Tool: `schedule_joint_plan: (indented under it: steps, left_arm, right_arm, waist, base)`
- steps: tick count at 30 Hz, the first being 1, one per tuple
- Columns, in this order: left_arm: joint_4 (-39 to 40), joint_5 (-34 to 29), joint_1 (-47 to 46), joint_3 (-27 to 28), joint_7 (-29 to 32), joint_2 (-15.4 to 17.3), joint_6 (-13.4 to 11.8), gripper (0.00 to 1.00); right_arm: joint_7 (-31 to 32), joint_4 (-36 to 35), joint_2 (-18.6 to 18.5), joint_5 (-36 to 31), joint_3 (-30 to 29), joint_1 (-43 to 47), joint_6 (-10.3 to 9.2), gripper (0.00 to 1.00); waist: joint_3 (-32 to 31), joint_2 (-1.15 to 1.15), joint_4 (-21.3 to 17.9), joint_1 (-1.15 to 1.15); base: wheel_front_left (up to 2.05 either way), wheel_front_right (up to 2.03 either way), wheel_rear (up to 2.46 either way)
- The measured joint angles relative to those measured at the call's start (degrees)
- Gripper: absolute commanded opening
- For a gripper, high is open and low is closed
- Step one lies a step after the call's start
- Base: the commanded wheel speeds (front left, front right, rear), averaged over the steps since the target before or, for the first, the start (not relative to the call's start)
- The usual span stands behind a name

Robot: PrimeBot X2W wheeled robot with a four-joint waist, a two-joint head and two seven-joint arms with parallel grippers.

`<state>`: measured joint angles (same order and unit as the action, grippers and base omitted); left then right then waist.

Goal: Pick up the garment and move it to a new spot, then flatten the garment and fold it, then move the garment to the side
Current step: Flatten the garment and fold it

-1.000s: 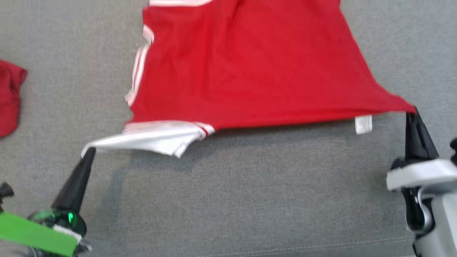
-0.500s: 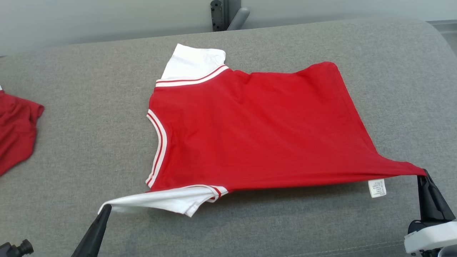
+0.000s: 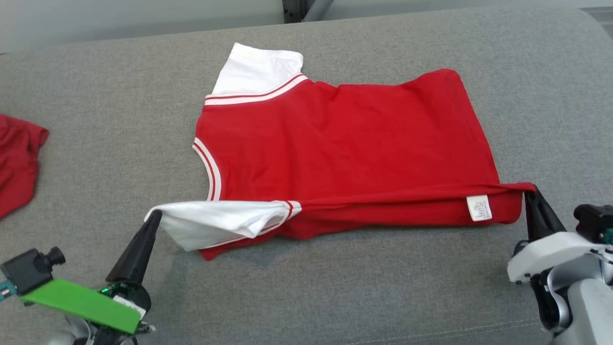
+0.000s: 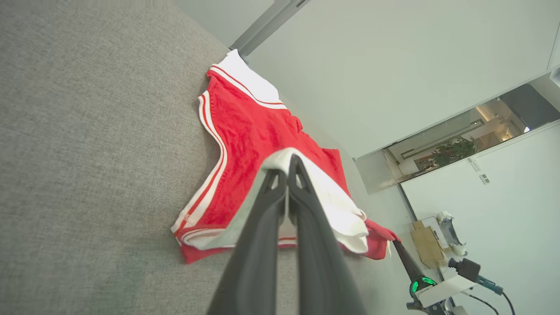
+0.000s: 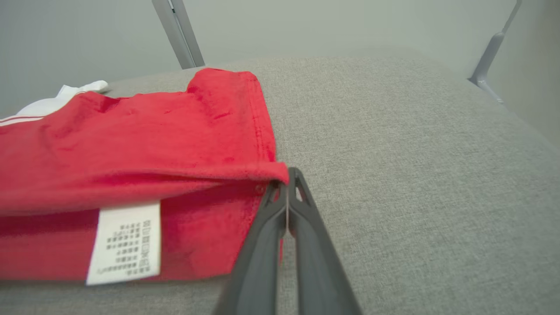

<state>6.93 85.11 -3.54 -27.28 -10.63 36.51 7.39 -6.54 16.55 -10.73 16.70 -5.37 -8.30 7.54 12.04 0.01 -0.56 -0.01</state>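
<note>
Evidently, in the head view, the red T-shirt (image 3: 345, 139) on the grey cushion (image 3: 96, 96), taut earlier, is being doubled over: folding is being begun. Left wrist view: white sleeve (image 4: 332, 197) being pinched by closed left gripper (image 4: 288, 164). Right wrist view: hem corner (image 5: 267, 168) being clamped by closed right gripper (image 5: 288, 175).

Red T-shirt (image 3: 345, 143) lying on the grey cushion (image 3: 335, 287), near side lifted and doubled over, left gripper (image 3: 155, 214) pinching the near white sleeve (image 3: 215, 220), right gripper (image 3: 529, 189) pinching the hem corner (image 3: 519, 188); second red garment (image 3: 17, 163) at the cushion's left edge.
</note>
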Motion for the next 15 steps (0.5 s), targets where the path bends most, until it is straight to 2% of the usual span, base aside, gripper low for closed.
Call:
schedule_joint_plan:
  steps: [9,10,11,12,13,14,15]
  left_arm:
    - [-9.64,-3.16,-10.33,-3.08,0.16,-2.52,0.0,0.0]
    - [-10.28,-3.32,-10.94,-3.31,-0.09,-2.64,0.0,0.0]
    - [-10.7,-3.43,-11.54,-3.67,-0.14,-2.64,0.0,0.0]
    - [-11.01,-3.47,-12.08,-4.13,-0.38,-2.67,0.0,0.02]
    - [-11.27,-3.46,-12.54,-4.38,-0.58,-2.72,0.0,0.37]
    - [-11.5,-3.22,-12.84,-4.61,-0.6,-2.75,0.0,0.84]
    - [-11.57,-2.89,-13.04,-4.95,-0.62,-2.75,0.0,1.0]
  right_arm:
    - [-1.29,9.98,2.25,-4.31,1.71,-10.57,0.0,0.0]
    - [-1.68,11.18,2.43,-4.42,1.57,-11.41,0.0,0.02]
    - [-1.98,12.43,2.77,-4.32,1.3,-12.27,0.0,0.2]
    - [-2.67,13.38,3.04,-4.31,1.3,-12.96,0.0,0.45]
    - [-3.37,14.25,3.2,-4.33,1.31,-13.6,0.0,1.0]
    - [-4.21,14.96,3.2,-4.33,1.41,-14.1,0.0,1.0]
    - [-5.06,15.49,3.21,-4.28,1.46,-14.46,0.0,1.0]
  waist:
    - [3.96,0.0,-0.16,0.0]
    - [4.36,-0.01,-0.17,0.0]
    - [4.77,-0.01,-0.19,0.0]
    - [5.16,-0.01,-0.21,0.0]
    - [5.55,0.0,-0.21,0.0]
    - [5.9,0.0,-0.2,0.0]
    - [6.22,-0.01,-0.19,0.0]
  base:
    - [0.0,0.0,0.0]
    - [0.0,0.0,0.0]
    - [0.0,0.0,0.0]
    - [0.0,0.0,0.0]
    - [0.0,0.0,0.0]
    - [0.0,0.0,0.0]
    - [0.0,0.0,0.0]
